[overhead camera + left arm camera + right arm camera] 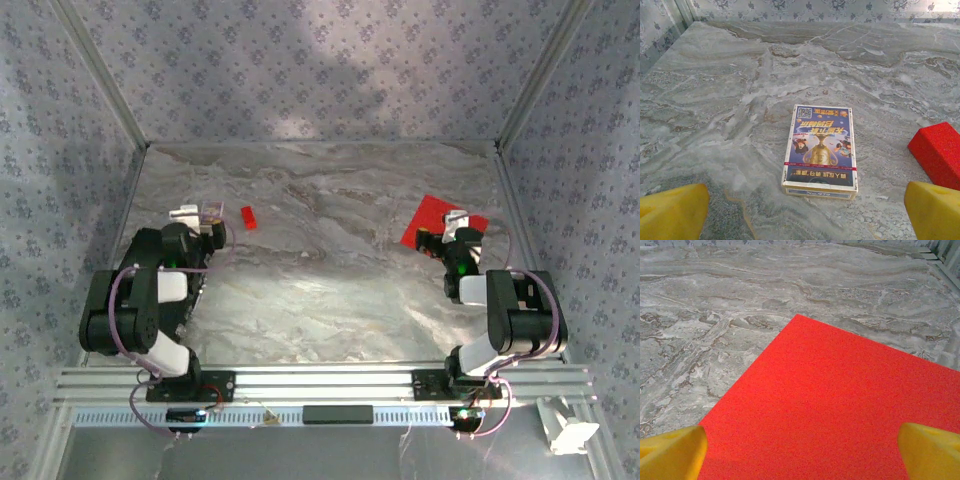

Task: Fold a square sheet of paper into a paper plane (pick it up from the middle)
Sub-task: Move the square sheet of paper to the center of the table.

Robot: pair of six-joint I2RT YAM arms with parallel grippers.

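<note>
The square sheet of paper [430,217] is bright red and lies flat on the marble table at the right, with no crease showing. My right gripper [458,230] hovers over its near part, open. In the right wrist view the sheet [840,400] spreads between my yellow fingertips [671,452], and the right gripper [802,452] holds nothing. My left gripper [196,220] stands open at the left. In the left wrist view the left gripper [805,212] is empty, just short of a patterned card box [821,150]. The paper plane is out of view.
A small red block [248,217] sits right of the card box [212,213] and appears again at the right edge of the left wrist view [939,152]. Patterned walls and metal frame rails [515,120] enclose the table [320,290] on three sides.
</note>
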